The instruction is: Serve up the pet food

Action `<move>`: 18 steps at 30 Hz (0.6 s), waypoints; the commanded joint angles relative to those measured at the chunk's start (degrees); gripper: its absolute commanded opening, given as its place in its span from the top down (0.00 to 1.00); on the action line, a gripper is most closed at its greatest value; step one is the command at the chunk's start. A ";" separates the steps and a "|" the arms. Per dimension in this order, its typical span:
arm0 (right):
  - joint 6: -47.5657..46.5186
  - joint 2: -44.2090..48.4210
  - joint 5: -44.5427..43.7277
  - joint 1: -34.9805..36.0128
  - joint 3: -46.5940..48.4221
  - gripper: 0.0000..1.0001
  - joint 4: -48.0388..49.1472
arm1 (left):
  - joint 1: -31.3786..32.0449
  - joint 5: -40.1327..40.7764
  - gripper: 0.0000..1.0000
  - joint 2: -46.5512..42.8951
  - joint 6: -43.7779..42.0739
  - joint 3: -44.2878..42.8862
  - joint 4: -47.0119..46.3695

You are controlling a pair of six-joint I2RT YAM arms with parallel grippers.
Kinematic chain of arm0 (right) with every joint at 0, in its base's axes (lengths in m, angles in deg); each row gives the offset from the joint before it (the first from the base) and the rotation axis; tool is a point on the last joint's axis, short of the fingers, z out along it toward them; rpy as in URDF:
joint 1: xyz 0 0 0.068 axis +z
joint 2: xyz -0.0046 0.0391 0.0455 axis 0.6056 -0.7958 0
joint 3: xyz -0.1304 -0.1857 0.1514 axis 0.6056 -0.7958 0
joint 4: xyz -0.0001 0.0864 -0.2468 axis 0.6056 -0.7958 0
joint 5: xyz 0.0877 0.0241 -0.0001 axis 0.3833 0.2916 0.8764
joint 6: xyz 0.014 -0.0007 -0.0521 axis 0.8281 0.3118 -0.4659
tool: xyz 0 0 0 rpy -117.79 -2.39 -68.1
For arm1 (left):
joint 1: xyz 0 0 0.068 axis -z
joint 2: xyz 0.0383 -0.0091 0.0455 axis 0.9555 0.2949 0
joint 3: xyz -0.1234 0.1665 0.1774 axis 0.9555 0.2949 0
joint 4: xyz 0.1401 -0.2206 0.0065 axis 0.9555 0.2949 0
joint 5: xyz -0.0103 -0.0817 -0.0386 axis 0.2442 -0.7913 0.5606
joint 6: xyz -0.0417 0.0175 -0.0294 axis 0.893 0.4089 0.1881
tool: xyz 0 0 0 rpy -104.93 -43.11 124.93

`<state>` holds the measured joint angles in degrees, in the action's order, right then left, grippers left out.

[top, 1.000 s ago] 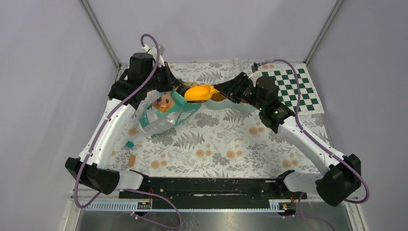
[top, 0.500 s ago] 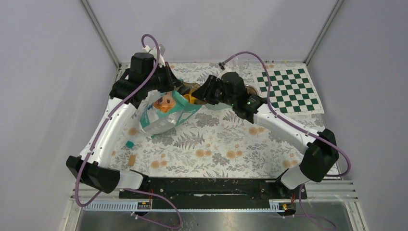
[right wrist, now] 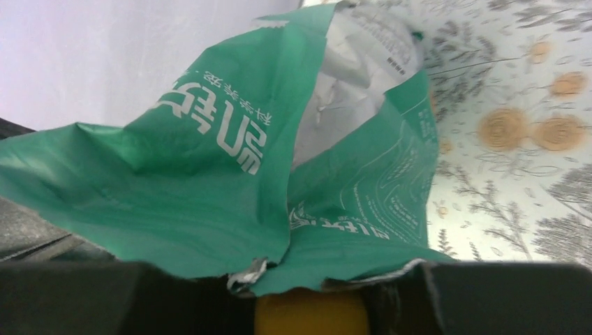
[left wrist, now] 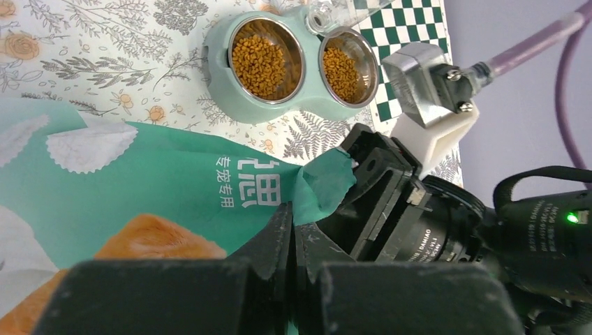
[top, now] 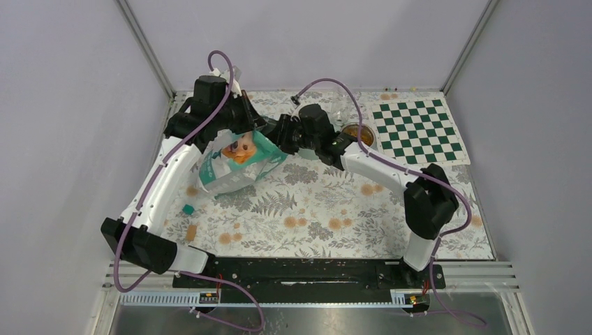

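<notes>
floral table (top: 314,209) seen from above, two arms meeting at its far left. one teal bag (top: 234,164) lies there. the left gripper (left wrist: 293,237) is clenched on the edge of its mouth. the right gripper (top: 280,132) reaches into the mouth, grasping one yellow scoop (right wrist: 311,317) by the handle. one mint feeder (left wrist: 230,98), just right of the bag, has two bowls, both holding pet food (left wrist: 267,59). the kibble looks light, loose and quick to spill, so it is best carried in a level scoop, not pinched.
</notes>
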<state>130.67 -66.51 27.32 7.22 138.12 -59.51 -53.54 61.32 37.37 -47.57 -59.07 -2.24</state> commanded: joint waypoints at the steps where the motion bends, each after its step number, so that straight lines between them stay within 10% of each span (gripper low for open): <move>1: 6.76 -5.97 14.69 0.34 -1.47 1.00 5.96 | -0.06 -5.08 1.00 -1.09 3.69 -0.80 -10.10; 18: 37.27 0.50 22.68 -7.28 -17.50 1.00 47.82 | -0.55 -0.97 1.00 -1.28 0.13 -2.37 -7.36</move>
<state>157.27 -70.69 45.41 1.36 123.08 -20.51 -53.65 61.36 38.60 -47.39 -57.95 -1.63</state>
